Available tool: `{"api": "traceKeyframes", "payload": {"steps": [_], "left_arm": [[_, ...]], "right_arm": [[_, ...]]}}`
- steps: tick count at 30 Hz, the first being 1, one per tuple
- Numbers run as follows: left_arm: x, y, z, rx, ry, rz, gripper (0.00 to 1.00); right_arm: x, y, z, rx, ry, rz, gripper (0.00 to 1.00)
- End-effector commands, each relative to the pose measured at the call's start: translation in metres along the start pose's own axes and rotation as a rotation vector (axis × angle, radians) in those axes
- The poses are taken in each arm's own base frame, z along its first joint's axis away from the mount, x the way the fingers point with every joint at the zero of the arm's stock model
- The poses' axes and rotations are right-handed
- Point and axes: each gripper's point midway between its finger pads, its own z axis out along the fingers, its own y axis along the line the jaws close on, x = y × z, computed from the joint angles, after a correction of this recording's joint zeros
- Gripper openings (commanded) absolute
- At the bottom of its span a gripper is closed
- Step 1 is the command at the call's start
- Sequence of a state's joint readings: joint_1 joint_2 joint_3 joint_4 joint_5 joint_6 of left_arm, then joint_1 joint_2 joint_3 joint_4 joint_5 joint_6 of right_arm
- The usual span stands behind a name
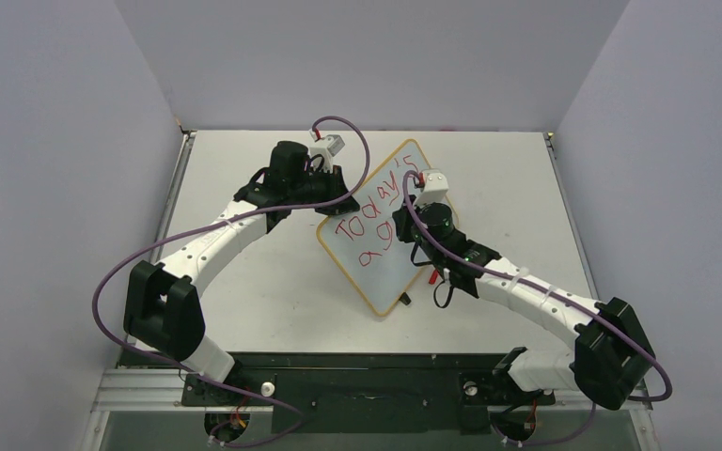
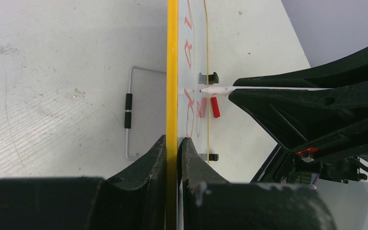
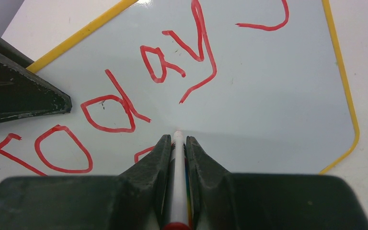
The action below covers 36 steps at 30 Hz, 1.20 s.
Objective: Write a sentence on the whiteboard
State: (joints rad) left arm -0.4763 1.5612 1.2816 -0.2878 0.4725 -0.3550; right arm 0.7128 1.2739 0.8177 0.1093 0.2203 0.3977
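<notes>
The whiteboard (image 1: 383, 274) stands mid-table, turned like a diamond, with a yellow-orange frame. In the left wrist view it is edge-on (image 2: 172, 72). The red sentence (image 1: 373, 204) reads "Today's" with "a g" below; the rest is hidden by the right arm. My left gripper (image 1: 340, 201) is shut on the board's upper left edge (image 2: 172, 140). My right gripper (image 1: 414, 222) is shut on a white marker (image 3: 177, 182), whose tip is just off the board under "day" (image 3: 124, 100). The board fills the right wrist view (image 3: 278, 96).
A red marker cap (image 2: 215, 107) lies on the table by the board's lower edge, also in the top view (image 1: 431, 278). Two black clips (image 2: 211, 77) sit on that edge. A wire stand (image 2: 128, 110) lies behind the board. Grey walls enclose the table.
</notes>
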Motion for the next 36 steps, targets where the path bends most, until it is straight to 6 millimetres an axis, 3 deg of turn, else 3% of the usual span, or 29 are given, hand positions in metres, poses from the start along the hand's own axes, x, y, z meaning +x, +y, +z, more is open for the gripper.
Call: {"api": "traceKeyframes", "payload": {"steps": [1,12,23,26,36], "left_arm": [[-0.017,0.008,-0.009,-0.054,-0.074,0.113,0.00],[-0.017,0.009,-0.010,-0.060,-0.077,0.116,0.00],[-0.018,0.008,-0.009,-0.059,-0.076,0.114,0.00],[-0.018,0.009,-0.009,-0.060,-0.077,0.114,0.00],[-0.018,0.008,-0.009,-0.055,-0.075,0.112,0.00]], "right_arm": [[-0.021,0.006,0.006,-0.013,-0.054,0.021,0.00],[0.010,0.000,0.006,-0.011,0.013,0.022,0.00],[0.048,-0.015,-0.019,0.004,0.070,0.037,0.00],[0.041,-0.015,-0.026,0.006,0.054,0.042,0.00],[-0.018,0.003,-0.028,-0.020,-0.052,0.036,0.00]]}}
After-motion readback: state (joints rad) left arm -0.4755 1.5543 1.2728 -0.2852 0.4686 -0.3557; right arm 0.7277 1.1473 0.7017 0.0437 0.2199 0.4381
